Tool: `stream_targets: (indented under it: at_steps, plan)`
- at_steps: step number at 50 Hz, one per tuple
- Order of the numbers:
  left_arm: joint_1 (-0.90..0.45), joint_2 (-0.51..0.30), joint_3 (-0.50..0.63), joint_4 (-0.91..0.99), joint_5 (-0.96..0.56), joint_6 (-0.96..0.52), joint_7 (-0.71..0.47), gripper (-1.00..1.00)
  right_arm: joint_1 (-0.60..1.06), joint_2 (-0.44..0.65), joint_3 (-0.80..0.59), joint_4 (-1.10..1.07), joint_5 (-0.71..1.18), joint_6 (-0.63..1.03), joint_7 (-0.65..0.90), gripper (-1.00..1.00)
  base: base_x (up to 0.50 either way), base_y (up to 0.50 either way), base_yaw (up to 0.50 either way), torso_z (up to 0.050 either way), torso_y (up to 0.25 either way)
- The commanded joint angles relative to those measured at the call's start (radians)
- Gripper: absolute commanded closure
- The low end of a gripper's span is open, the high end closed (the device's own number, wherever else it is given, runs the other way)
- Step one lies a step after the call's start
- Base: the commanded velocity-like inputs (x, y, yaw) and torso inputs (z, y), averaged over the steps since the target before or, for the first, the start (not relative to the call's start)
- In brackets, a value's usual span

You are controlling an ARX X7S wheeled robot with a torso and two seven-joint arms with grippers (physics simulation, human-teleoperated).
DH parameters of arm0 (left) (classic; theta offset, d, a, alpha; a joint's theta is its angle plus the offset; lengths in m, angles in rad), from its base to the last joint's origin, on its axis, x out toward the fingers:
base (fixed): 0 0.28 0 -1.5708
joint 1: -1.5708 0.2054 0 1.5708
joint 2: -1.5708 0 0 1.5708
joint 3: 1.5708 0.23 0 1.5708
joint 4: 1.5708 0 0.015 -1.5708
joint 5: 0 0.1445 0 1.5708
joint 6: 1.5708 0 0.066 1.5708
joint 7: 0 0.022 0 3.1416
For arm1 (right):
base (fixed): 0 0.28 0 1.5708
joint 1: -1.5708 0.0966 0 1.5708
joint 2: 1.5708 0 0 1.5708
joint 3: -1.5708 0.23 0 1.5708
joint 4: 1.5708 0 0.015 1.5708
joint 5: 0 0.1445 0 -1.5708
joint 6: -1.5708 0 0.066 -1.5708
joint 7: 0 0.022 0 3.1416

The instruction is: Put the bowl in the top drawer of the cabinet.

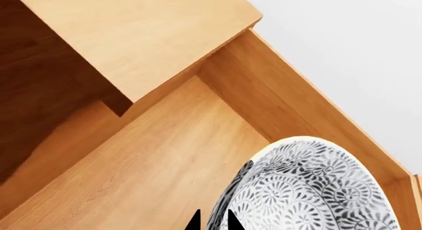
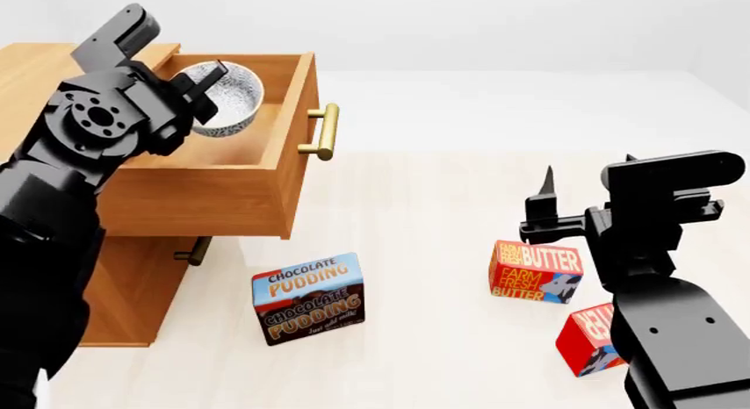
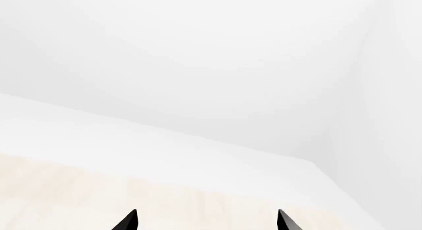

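Bowl (image 2: 225, 96), white with a fine grey speckled pattern, is held tilted at its rim by the left gripper (image 2: 202, 91), whose two black fingertips pinch the rim close together. It hangs just over the inside of the top drawer (image 2: 252, 176), which is pulled well out of the cabinet (image 2: 47, 71); whether it touches the drawer floor cannot be told. In the left wrist view the bowl (image 1: 310, 188) sits right in front of the fingertips, near a corner of the light wooden drawer (image 1: 165, 161). A brass handle (image 2: 326, 131) lies on the drawer front, beyond the bowl from the gripper. The right gripper (image 2: 546, 203) hovers well apart from the cabinet, fingertips spread wide, holding nothing, above a butter box (image 2: 536, 270). A pudding box (image 2: 308, 297) stands on the pale floor (image 2: 434, 190) below the open drawer
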Motion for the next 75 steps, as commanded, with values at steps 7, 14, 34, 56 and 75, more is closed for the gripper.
stream_targets:
  at_steps: [7,14,34,56,75]
  plan:
    - [-0.008,0.0,0.139,0.001,-0.149,0.04,0.007,-1.0,-0.003,0.003,-0.003,0.002,0.001,-0.002,0.002,-1.0,0.0,0.0,0.0,0.0,0.001]
    - [-0.018,0.0,0.216,0.001,-0.218,0.047,0.021,-1.0,-0.004,0.003,-0.003,0.006,0.002,-0.005,0.003,-1.0,0.0,0.0,0.0,0.0,0.0]
    - [-0.04,-0.007,0.426,0.001,-0.411,0.074,0.053,-1.0,-0.001,0.008,-0.003,0.003,0.007,0.0,0.005,-1.0,0.0,0.0,0.0,0.0,0.0]
    - [-0.126,-0.136,0.472,0.289,-0.419,0.202,0.145,-1.0,-0.002,0.014,0.002,-0.007,0.013,0.008,0.009,-1.0,0.0,0.0,0.0,0.0,0.0]
    - [-0.163,-0.422,0.398,0.967,-0.29,0.401,0.095,-1.0,-0.003,0.012,0.027,-0.049,0.026,0.022,0.028,-1.0,0.0,0.0,0.0,0.0,0.0]
